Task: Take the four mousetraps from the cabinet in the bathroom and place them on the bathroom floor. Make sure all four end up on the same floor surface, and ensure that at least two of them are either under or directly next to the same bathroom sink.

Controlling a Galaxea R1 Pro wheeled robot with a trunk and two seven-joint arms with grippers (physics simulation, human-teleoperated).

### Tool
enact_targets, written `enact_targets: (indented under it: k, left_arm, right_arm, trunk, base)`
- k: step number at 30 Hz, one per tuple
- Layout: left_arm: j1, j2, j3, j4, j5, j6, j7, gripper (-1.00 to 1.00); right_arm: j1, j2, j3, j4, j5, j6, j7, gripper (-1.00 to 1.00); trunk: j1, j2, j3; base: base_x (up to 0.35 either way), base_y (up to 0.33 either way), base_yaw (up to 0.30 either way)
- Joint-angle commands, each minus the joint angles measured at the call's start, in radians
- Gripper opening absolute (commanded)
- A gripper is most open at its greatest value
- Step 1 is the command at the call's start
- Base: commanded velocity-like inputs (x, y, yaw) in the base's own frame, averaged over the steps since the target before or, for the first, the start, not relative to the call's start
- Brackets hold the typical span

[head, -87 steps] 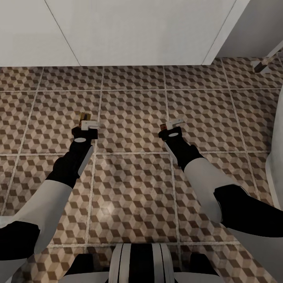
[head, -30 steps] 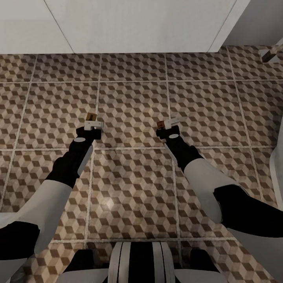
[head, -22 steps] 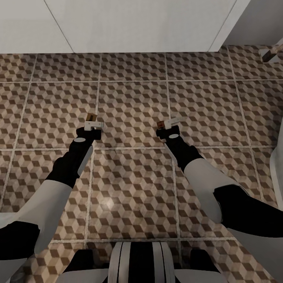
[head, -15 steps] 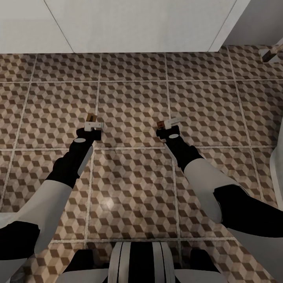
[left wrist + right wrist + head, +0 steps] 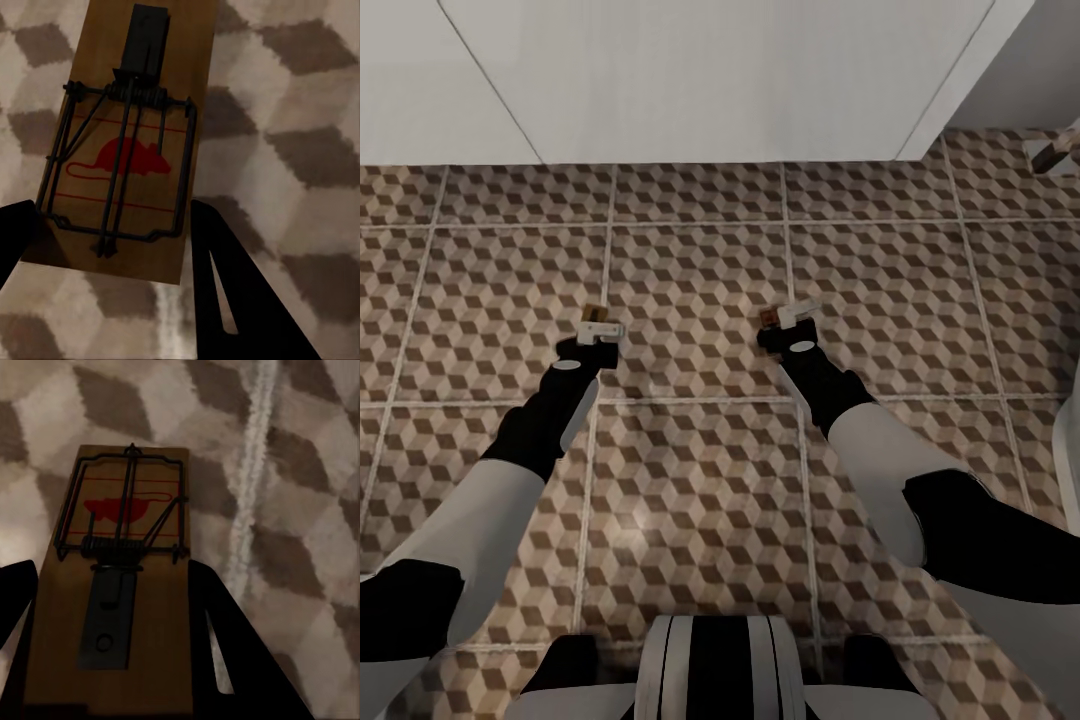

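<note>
Over the cube-patterned bathroom floor (image 5: 690,480), each of my grippers holds one mousetrap. My left gripper (image 5: 600,328) is shut on a brown wooden mousetrap (image 5: 594,312). The left wrist view shows this trap (image 5: 127,150) with its wire bar and red mouse mark, its near end between the dark fingers (image 5: 225,292). My right gripper (image 5: 788,320) is shut on a second mousetrap (image 5: 768,318). In the right wrist view that trap (image 5: 112,585) lies between the fingers (image 5: 232,652), just above the tiles. The cabinet is in view.
White flat panels (image 5: 690,80) with seams run along the far edge of the floor. A white curved body (image 5: 1070,450) stands at the right edge. A small grey and brown object (image 5: 1058,152) lies at the far right. Open tiles lie between and ahead of the arms.
The whole head picture has shifted down a little, so the camera moved. My left gripper sits slightly lower in the picture. Both grippers still hold their mousetraps.
</note>
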Motion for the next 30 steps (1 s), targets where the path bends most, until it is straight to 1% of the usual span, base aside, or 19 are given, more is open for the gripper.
enact_targets:
  k: [1,3,6,10,13,23,26,30]
  left_arm:
    - [0.0,0.002,-0.006,0.004,0.004,0.005,0.009,-1.0]
    - [0.0,0.001,-0.006,0.017,0.003,0.003,0.009,-1.0]
    - [0.0,-0.007,-0.005,0.022,0.003,-0.003,0.008,-1.0]
    - [0.0,-0.014,-0.005,0.027,0.003,-0.05,0.008,-1.0]
    - [0.0,-0.015,-0.005,0.033,0.003,-0.068,0.008,-1.0]
    - [0.0,-0.017,-0.003,0.035,0.003,-0.076,0.008,-1.0]
    - [0.0,-0.017,-0.001,0.035,0.003,-0.076,0.008,-1.0]
    - [0.0,-0.024,-0.001,0.036,0.002,-0.076,0.008,-1.0]
  right_arm:
    - [0.0,0.0,0.004,-0.001,0.008,0.009,-0.005,-1.0]
    - [0.0,0.0,0.005,-0.001,0.007,0.009,-0.005,-1.0]
    - [0.0,0.0,0.006,-0.001,0.007,0.009,-0.005,-1.0]
    - [0.0,0.0,0.006,-0.001,0.006,0.009,-0.004,-1.0]
    - [0.0,0.0,0.006,-0.001,0.006,0.009,-0.004,-1.0]
    - [0.0,0.0,0.006,0.0,0.006,0.009,-0.001,-1.0]
    - [0.001,0.0,0.006,0.006,0.006,0.009,0.02,-1.0]
    - [0.001,0.0,0.006,0.011,0.006,0.009,0.041,-1.0]
  trunk:
    - [0.0,0.0,-0.001]
    - [0.0,0.0,-0.001]
    - [0.0,0.0,-0.001]
    - [0.0,0.0,-0.001]
    - [0.0,0.0,-0.001]
    - [0.0,0.0,-0.001]
    - [0.0,0.0,-0.001]
    - [0.0,0.0,-0.001]
  base:
    - [0.176,0.0,0.0]
    - [0.092,0.0,0.0]
    - [0.036,0.0,0.0]
    - [0.009,0.0,0.0]
    - [0.002,0.0,0.0]
    - [0.0,0.0,0.0]
    - [0.0,0.0,0.0]
    - [0.0,0.0,0.0]
